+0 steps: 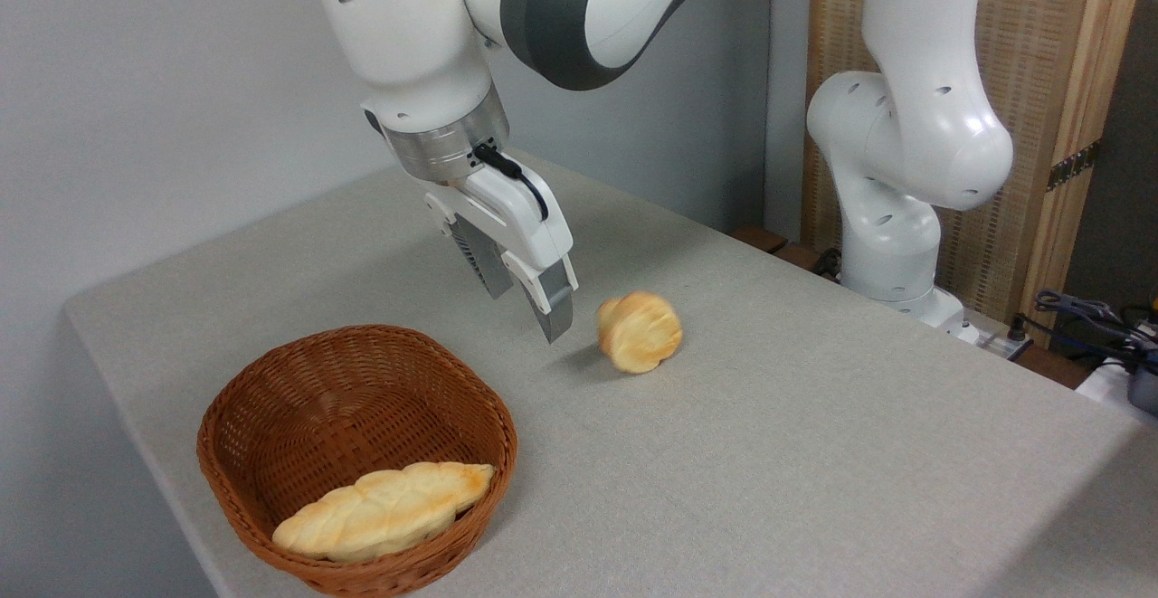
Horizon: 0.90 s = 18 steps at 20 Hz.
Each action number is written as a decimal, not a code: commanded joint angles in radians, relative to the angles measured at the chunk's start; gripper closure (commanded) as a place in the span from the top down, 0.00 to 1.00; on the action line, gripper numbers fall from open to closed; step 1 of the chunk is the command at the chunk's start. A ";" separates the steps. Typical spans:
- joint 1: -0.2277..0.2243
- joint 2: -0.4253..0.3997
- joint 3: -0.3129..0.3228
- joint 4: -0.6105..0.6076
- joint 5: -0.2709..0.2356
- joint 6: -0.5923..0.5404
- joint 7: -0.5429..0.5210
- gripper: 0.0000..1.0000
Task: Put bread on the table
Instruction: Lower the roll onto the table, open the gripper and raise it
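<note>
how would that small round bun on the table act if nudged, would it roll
The bread looks rounded and stands tilted on edge, so it would likely roll or flop flat. Its lumpy top may stop it soon. It appears light and soft, apart from the open gripper.

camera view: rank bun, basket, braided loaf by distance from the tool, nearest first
From the tool:
1. Bread, on the table just right of the open tool.
2. Wicker basket, lower left.
3. Braided loaf, at the basket's near side, farthest.
</note>
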 commanded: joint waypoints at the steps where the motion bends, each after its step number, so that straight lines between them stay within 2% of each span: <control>1: -0.005 -0.007 0.004 0.008 0.015 0.005 0.011 1.00; 4: 0.000 -0.018 0.014 0.014 0.016 0.096 0.014 1.00; 6: 0.004 -0.021 0.015 0.014 0.048 0.170 0.025 1.00; 10: 0.006 -0.021 0.015 0.014 0.065 0.260 0.025 1.00; 13: 0.007 -0.019 0.018 0.014 0.065 0.314 0.026 1.00; 18: 0.015 -0.018 0.021 0.014 0.065 0.319 0.025 1.00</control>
